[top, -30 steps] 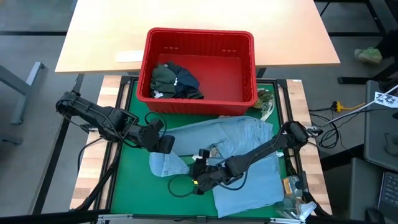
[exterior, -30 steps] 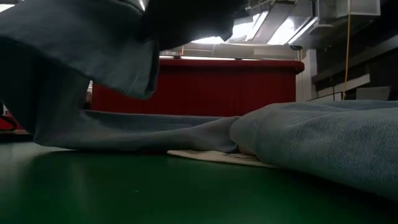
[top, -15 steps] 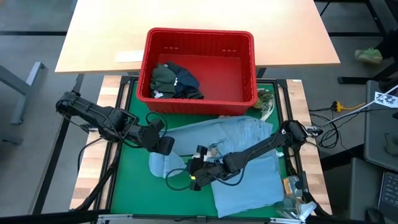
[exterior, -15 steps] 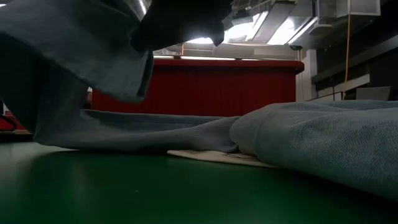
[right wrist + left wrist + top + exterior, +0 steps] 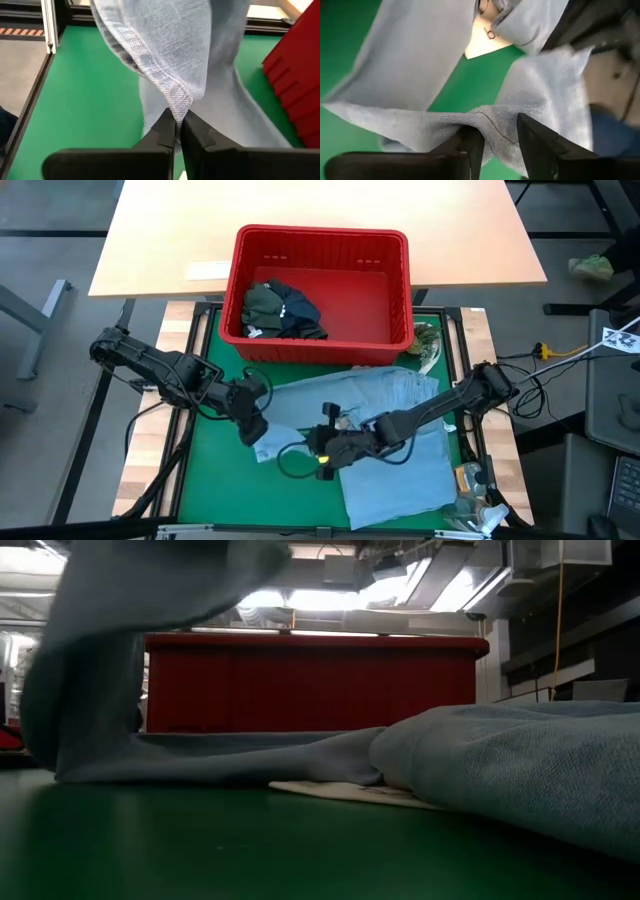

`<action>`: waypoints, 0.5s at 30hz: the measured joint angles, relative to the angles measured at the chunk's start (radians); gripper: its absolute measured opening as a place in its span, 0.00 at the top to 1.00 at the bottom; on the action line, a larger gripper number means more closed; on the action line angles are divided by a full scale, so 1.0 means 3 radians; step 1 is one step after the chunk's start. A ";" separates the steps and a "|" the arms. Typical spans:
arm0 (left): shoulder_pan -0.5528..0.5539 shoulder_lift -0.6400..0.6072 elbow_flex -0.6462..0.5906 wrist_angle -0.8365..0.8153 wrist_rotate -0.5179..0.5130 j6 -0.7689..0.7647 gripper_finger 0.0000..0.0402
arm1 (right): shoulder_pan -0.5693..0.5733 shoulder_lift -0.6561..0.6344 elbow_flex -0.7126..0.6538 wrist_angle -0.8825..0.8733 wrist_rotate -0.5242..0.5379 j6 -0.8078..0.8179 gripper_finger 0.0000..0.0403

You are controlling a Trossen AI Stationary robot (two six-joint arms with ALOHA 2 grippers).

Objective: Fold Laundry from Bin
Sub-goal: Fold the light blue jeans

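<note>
A light blue garment (image 5: pixel 400 435) lies spread over the green mat (image 5: pixel 215 470) in front of the red bin (image 5: pixel 320 232). Dark olive and navy garments (image 5: pixel 282 310) lie bunched in the bin's left half. My right gripper (image 5: pixel 322 455) reaches across the blue garment toward the table's left and is shut on its left-hand part. My left gripper (image 5: pixel 254 428) stands just left of it, fingers apart, with a ridge of the same cloth (image 5: pixel 492 125) lying between them. In the low view the garment (image 5: pixel 500 760) bulks at the right and rises at the left. My right gripper pinches a stitched hem edge (image 5: pixel 172 102) of the light blue garment between its two fingers; whether one layer or several, I cannot tell. The fingers come from the table's right. The cloth at the hold is raised off the mat, and the rest lies on it. My left gripper's fingers (image 5: pixel 470 145) stand on either side of a cloth ridge; I cannot tell whether they touch it.
A wooden table (image 5: pixel 320 205) stands behind the bin. A small greenish thing (image 5: pixel 428 345) lies right of the bin, and loose clutter (image 5: pixel 470 480) sits at the mat's near right corner. Black frame rails (image 5: pixel 190 420) border the mat.
My right gripper has shifted a little toward the table's far side, taking the garment's left-hand part with it. That part now rises higher and covers less of the mat on the left. My left gripper has dropped slightly toward the near edge.
</note>
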 joint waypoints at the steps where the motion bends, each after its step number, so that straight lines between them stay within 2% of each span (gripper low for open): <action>1: 0.0000 0.0000 0.0000 -0.0060 0.0001 0.0075 0.72 | -0.0020 -0.0038 0.0000 -0.0052 -0.0007 -0.0001 0.97; 7: 0.0001 0.0000 0.0000 -0.0676 -0.0051 0.0266 0.71 | -0.0144 -0.0195 0.0000 -0.0313 -0.0029 0.0021 0.98; 11: 0.0003 0.0000 0.0005 -0.1056 -0.0313 0.0260 0.71 | -0.0258 -0.0260 0.0000 -0.0388 -0.0031 0.0038 0.98; 15: 0.0000 0.0000 0.0005 -0.1157 -0.0563 0.0247 0.71 | -0.0401 -0.0294 0.0000 -0.0411 -0.0040 0.0039 0.99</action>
